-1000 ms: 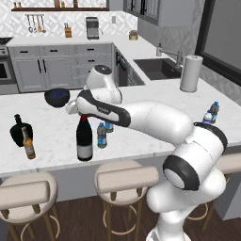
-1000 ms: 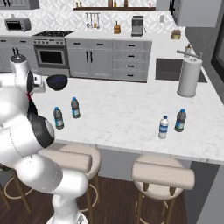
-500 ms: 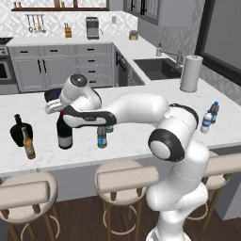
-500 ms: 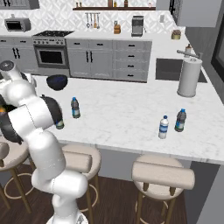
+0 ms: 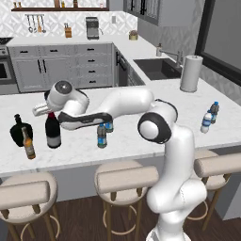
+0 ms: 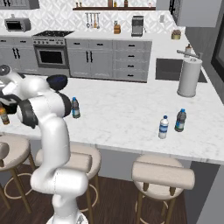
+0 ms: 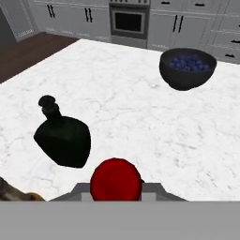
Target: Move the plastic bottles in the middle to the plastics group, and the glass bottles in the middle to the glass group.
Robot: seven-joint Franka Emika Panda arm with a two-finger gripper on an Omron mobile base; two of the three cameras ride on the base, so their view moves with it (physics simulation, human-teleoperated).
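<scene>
The arm has swung left, carrying the wine bottle (image 5: 52,131) toward the counter's (image 5: 141,141) left end, fingers (image 7: 84,190) clamped on its red foil neck. It stands beside the squat black bottle (image 5: 20,132) and slim brown beer bottle (image 5: 28,144); a dark bowl (image 7: 187,68) of blueberries sits behind.

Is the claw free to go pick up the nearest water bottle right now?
Probably not: the claw is shut on the wine bottle, and must release it before taking the water bottle.

The bench (image 5: 141,141) is white marble with grey veins. The wine bottle (image 5: 52,133) is dark with a red foil neck; the squat bottle (image 7: 64,138) is black. The water bottles (image 5: 101,136) have blue caps and labels, and the black bowl (image 7: 187,68) holds blue berries.
</scene>
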